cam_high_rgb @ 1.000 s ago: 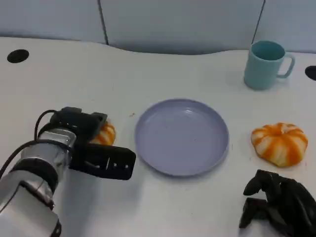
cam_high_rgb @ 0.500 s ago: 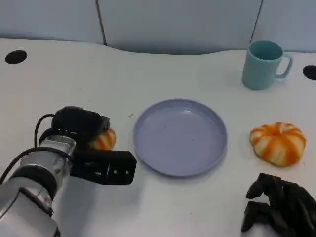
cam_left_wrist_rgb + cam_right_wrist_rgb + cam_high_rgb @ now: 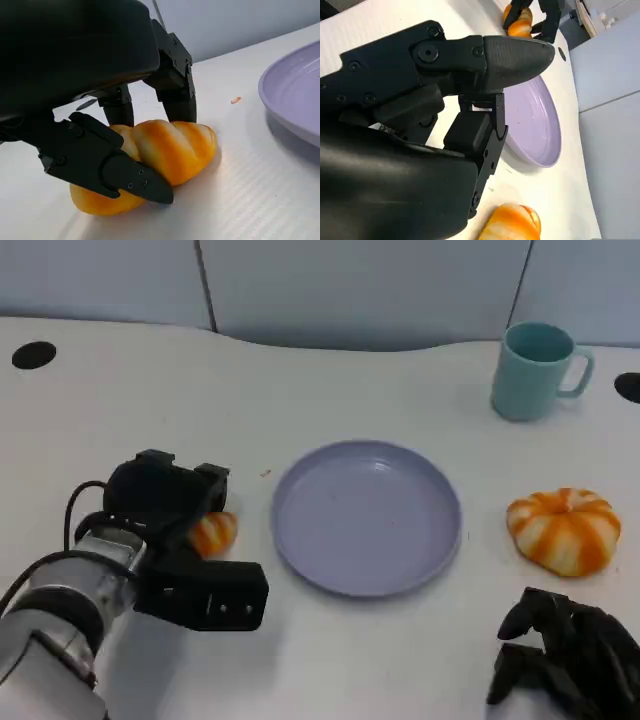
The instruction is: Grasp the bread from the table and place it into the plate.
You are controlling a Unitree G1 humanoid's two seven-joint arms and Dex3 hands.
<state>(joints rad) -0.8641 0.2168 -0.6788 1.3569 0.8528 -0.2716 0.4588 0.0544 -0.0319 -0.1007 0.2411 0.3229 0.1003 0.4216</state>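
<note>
A small orange-and-white striped bread roll (image 3: 215, 533) lies on the white table, left of the empty lavender plate (image 3: 367, 517). My left hand (image 3: 165, 515) is over the roll and grips it. In the left wrist view the thumb (image 3: 115, 170) lies across the near side of the roll (image 3: 172, 147), and other fingers (image 3: 175, 92) press its far side. The roll's underside rests on the table, with the plate's rim (image 3: 287, 107) close by. My right hand (image 3: 565, 655) rests near the front right edge, fingers curled in with nothing in them.
A round orange-and-white striped bun (image 3: 565, 530) sits to the right of the plate, just beyond my right hand. A teal mug (image 3: 535, 370) stands at the back right. Dark round holes (image 3: 33, 355) mark the table's far corners.
My left hand has drawn back toward the table's near side. The roll has slid a little the same way with it. The right hand has barely moved.
</note>
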